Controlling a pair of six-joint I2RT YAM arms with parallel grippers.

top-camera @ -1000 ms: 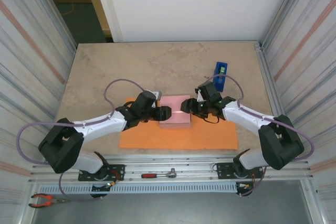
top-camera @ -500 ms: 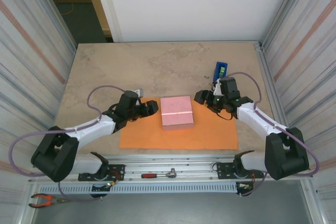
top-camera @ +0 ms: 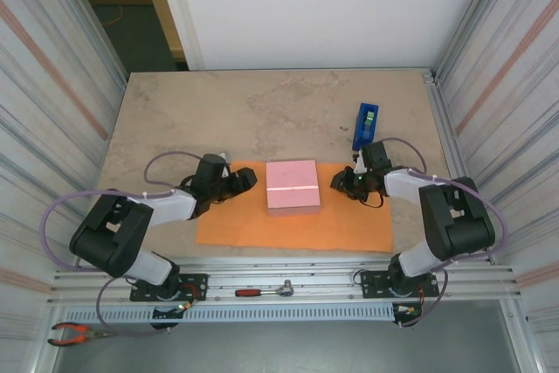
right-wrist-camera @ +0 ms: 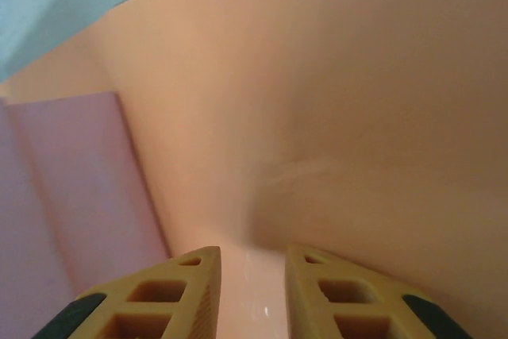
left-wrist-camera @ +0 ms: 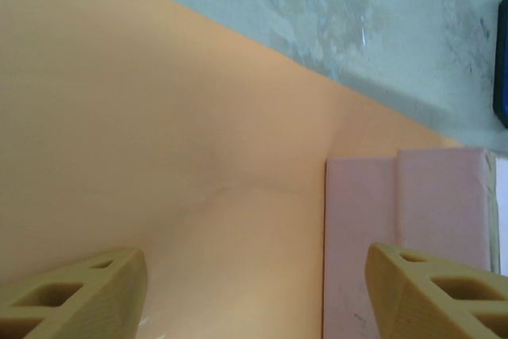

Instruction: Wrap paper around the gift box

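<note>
On paper [top-camera: 262,229], at far edge, box [top-camera: 292,186] lies flat. My left fingers [top-camera: 245,180] wide over left margin. My right fingers [top-camera: 341,182] narrow beside box, grip unclear. Pinch paper only, lift both sides evenly, keep box from sliding.

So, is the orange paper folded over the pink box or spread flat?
Spread flat: the paper lies on the table under the gift box, whose top is uncovered.

1. Left arm [top-camera: 164,207]: white links, black joints, lilac cable [top-camera: 172,154].
2. Right arm [top-camera: 406,183]: same white and black build, lilac cable too.
3. Fingertips [right-wrist-camera: 163,301]: tan plastic, lattice cut-outs, dark inserts.
</note>
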